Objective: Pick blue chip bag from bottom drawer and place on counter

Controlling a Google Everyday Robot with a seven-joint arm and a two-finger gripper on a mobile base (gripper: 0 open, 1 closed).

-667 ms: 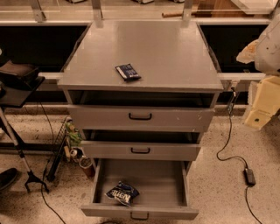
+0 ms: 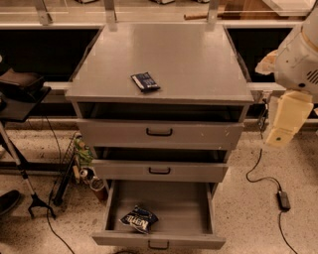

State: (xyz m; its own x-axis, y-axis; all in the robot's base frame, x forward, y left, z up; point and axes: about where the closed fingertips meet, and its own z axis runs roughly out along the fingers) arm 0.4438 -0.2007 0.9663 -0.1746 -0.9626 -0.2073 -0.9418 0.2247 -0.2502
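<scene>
While the bottom drawer (image 2: 201, 213) is standing pulled well out at the near edge of the scene, the blue chip bag (image 2: 139, 219) is lying inside it, on the drawer floor toward the near left corner, crumpled and showing white lettering. A small black handle (image 2: 158, 245) is sitting on the drawer's front.

On the speckled floor to the right, a black cable with an adapter block (image 2: 283, 199) is trailing away from the cabinet. To the left, the black legs of a stand (image 2: 31, 201) are resting on the floor, and some small clutter (image 2: 87, 168) is sitting just beside the cabinet's left side.

Above the bottom drawer, the middle drawer (image 2: 159, 170) and then the top drawer (image 2: 159, 132) are each sticking out a little, with a dark gap showing over each front.

At the right edge, the gripper (image 2: 282, 124) is hanging on the cream-coloured arm, beside the cabinet's right side at about the height of the top drawer, well apart from the bag and higher than it. Whether it is apart or together cannot be told from this view.

Farther back, the counter (image 2: 189, 54) is spreading out as a broad grey surface, and a small flat dark blue packet (image 2: 145, 81) is lying on it near the front edge, slightly left of centre. Beyond the counter, metal posts (image 2: 110, 10) are rising along the far edge.
</scene>
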